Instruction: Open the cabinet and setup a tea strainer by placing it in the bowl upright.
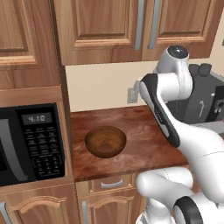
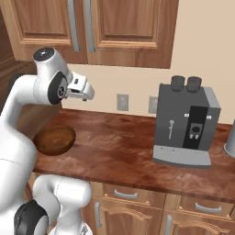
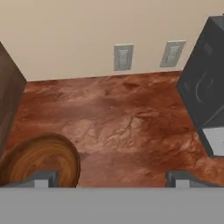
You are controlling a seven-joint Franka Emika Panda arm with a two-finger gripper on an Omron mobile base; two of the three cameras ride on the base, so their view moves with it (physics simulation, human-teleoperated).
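Observation:
The cabinet (image 1: 105, 26) (image 2: 128, 27) hangs above the counter with both doors shut; its two grey bar handles (image 1: 146, 24) (image 2: 81, 25) meet at the middle. The dark-brown wooden bowl (image 1: 105, 141) (image 2: 54, 139) (image 3: 39, 159) sits empty on the counter's left part. My gripper (image 2: 86, 93) (image 3: 113, 178) hovers well above the counter, below the cabinet and right of the bowl, tilted down toward the back wall. It is open with nothing between its fingertips (image 3: 43, 178). The tea strainer is out of view.
A black microwave (image 1: 30, 144) stands in a niche left of the bowl. A grey coffee machine (image 1: 205, 98) (image 2: 186, 126) (image 3: 205, 87) occupies the counter's right side. Two wall outlets (image 2: 122, 102) (image 3: 123, 57) sit on the back wall. Bare counter (image 2: 114, 137) lies between bowl and machine.

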